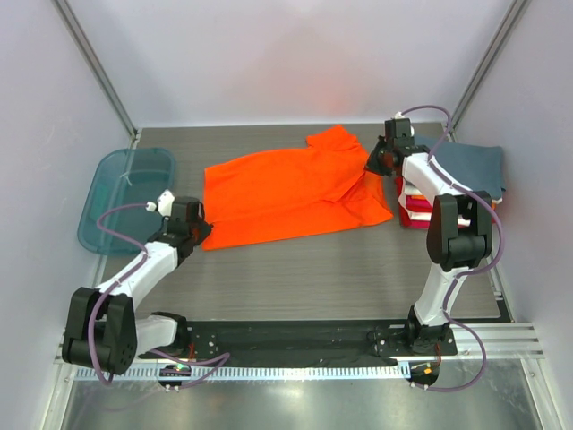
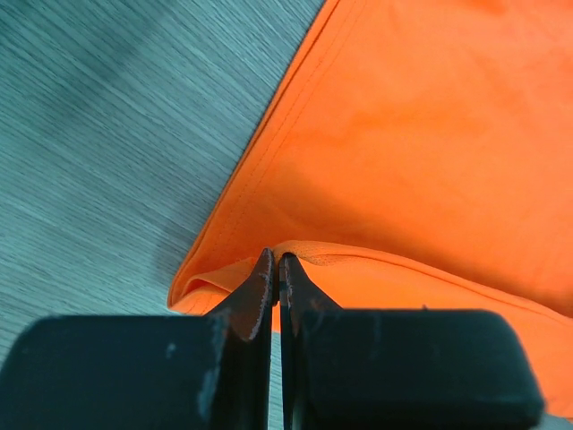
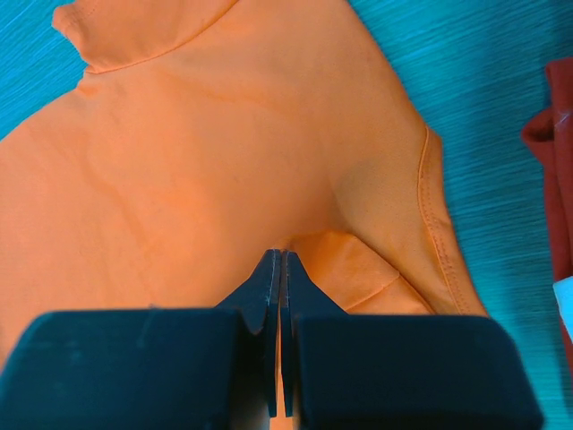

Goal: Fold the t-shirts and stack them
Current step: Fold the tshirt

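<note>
A bright orange t-shirt (image 1: 286,193) lies spread across the middle of the table, partly folded over itself. My left gripper (image 1: 199,235) is shut on its near left hem corner; the left wrist view shows the cloth edge (image 2: 295,253) pinched between the tips of the left gripper (image 2: 276,262). My right gripper (image 1: 372,164) is shut on the shirt's right side near a sleeve; the right wrist view shows the right gripper (image 3: 281,258) pinching a fold of the orange cloth (image 3: 224,179). A stack of folded shirts (image 1: 466,175), slate blue-grey on top with white, orange and crimson layers (image 1: 414,208) below, sits at the right.
A translucent teal tub (image 1: 125,197) stands at the left table edge. A crimson cloth edge (image 3: 557,170) shows at the right of the right wrist view. Grey walls enclose the table on three sides.
</note>
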You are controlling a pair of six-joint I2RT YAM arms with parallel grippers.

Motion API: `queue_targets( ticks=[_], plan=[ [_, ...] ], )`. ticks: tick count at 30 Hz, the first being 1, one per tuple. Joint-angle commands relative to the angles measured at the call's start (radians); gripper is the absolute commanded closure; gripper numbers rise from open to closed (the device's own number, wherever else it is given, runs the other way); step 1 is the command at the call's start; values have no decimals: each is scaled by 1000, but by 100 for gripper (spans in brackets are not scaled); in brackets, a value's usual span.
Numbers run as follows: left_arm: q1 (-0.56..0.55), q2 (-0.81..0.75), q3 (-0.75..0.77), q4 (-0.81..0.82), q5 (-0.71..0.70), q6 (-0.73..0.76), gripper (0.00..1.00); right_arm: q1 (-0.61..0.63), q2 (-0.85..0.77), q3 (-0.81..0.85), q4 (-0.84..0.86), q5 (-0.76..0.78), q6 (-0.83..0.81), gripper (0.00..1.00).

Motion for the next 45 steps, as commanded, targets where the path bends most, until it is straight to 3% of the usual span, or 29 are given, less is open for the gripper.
queue_targets(
  ticks=[1,16,17,18,19,20,22,23,28,33,41,45],
  plan=[
    [10,5,21,40,-8,-2,100,-6,-19,44,22,7,7,99],
    [27,119,81,103,-10,-5,100,-6,30,87,22,13,27,99],
    [25,125,86,100,-14,-5,100,-7,34,91,22,10,27,95],
    [27,131,90,97,-19,-2,100,-6,46,105,22,2,27,83],
    [33,137,99,95,-13,3,93,-7,50,111,22,-12,30,69],
    [36,140,107,88,-4,9,87,-6,52,121,22,-19,37,47],
    [37,137,123,51,-11,9,67,-6,44,118,20,-23,45,34],
    [37,129,138,23,-8,12,63,-6,32,102,22,-16,50,32],
    [39,18,136,-40,-28,17,49,-6,-104,-16,61,13,74,32],
    [39,-91,86,-92,36,-9,42,-6,-288,-295,172,55,129,36],
    [37,-219,-115,13,179,-131,45,-6,-578,-768,434,129,241,38],
    [36,-217,-172,43,202,-154,47,-7,-654,-905,526,175,289,36]
  ],
)
